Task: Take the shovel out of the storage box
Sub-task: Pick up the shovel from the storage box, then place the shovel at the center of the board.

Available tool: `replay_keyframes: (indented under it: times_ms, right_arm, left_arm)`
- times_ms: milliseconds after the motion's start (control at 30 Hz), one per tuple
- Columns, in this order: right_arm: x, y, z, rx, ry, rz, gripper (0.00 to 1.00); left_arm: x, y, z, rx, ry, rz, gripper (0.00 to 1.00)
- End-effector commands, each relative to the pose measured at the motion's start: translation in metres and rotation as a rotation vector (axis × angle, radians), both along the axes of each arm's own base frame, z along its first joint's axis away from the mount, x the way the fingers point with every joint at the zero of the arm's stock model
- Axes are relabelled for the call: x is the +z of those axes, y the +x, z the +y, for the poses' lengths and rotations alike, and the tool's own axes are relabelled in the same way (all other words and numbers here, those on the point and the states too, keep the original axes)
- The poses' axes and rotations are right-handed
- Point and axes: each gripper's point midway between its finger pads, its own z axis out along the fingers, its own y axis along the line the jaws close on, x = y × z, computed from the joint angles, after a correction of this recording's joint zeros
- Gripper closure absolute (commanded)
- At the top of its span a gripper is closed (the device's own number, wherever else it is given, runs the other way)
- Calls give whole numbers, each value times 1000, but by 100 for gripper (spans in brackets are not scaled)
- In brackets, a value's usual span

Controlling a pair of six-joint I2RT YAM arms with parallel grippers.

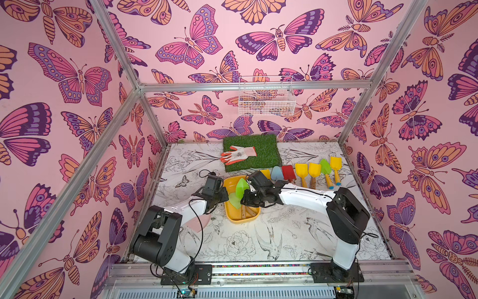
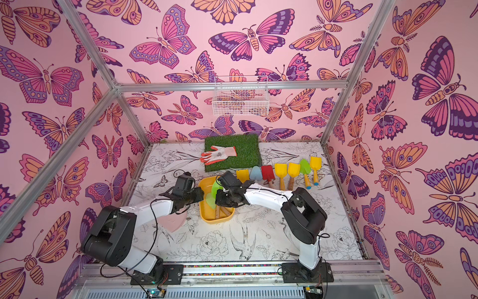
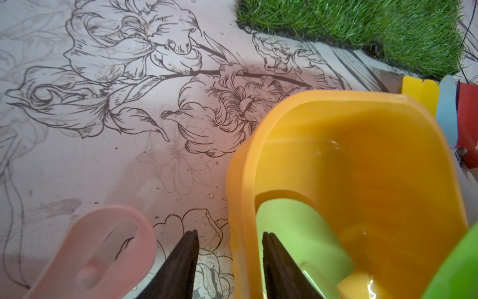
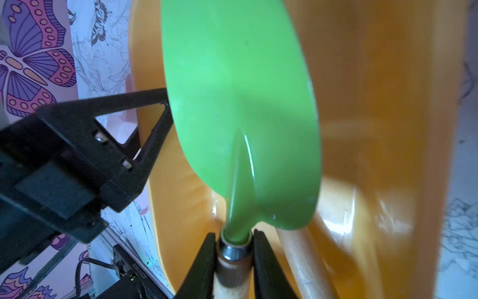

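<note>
Right wrist, right pincer (image 4: 234, 248) gripping shovel (image 4: 240, 103) handle, blade seemingly along storage box (image 4: 382, 103)

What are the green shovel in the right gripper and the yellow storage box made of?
The green shovel seems to have a smooth moulded plastic blade with a soft sheen; a shiny collar, probably metal, joins it to a pale matte handle, likely wood, clamped by the right gripper. The storage box looks like glossy, opaque plastic, judging by its rounded moulded rim and glare spots.

table (image 1: 232, 246): floral print | on it: grass mat (image 1: 261, 145), storage box (image 1: 241, 219), row of shovels (image 1: 301, 172), pink shovel (image 1: 200, 224)
</note>
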Motion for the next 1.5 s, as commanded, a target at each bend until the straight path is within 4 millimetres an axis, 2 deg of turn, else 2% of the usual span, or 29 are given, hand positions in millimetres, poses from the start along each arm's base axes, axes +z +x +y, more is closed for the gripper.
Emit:
replay_keyframes:
  times_ms: [0, 300, 467, 500, 800, 1067, 1267, 1367, 1467]
  right_arm:
    - [19, 6, -7, -19, 35, -45, 100]
    - [40, 7, -37, -66, 69, -80, 100]
    - [40, 3, -54, -82, 69, -76, 100]
    - [50, 2, -57, -82, 87, -92, 100]
    - [51, -9, -88, -96, 118, -66, 100]
    - [51, -2, -126, -149, 115, -38, 100]
    - [41, 0, -138, -155, 118, 14, 100]
    - [39, -6, -143, -104, 92, 32, 100]
    - [35, -22, -149, -9, 39, 54, 100]
  left_arm:
    - [-1, -1, 2, -5, 23, -3, 53]
    - [-1, -1, 1, -6, 25, -4, 53]
    - [0, -1, 0, -11, 28, -6, 53]
    - [0, -1, -1, -14, 30, -7, 53]
    - [0, -2, -1, -14, 33, -8, 53]
    - [2, -2, -1, -14, 33, -15, 54]
    - [2, -2, 1, -10, 46, -20, 53]
    - [3, -2, 1, -11, 46, -21, 53]
    - [4, -3, 2, -10, 44, -24, 53]
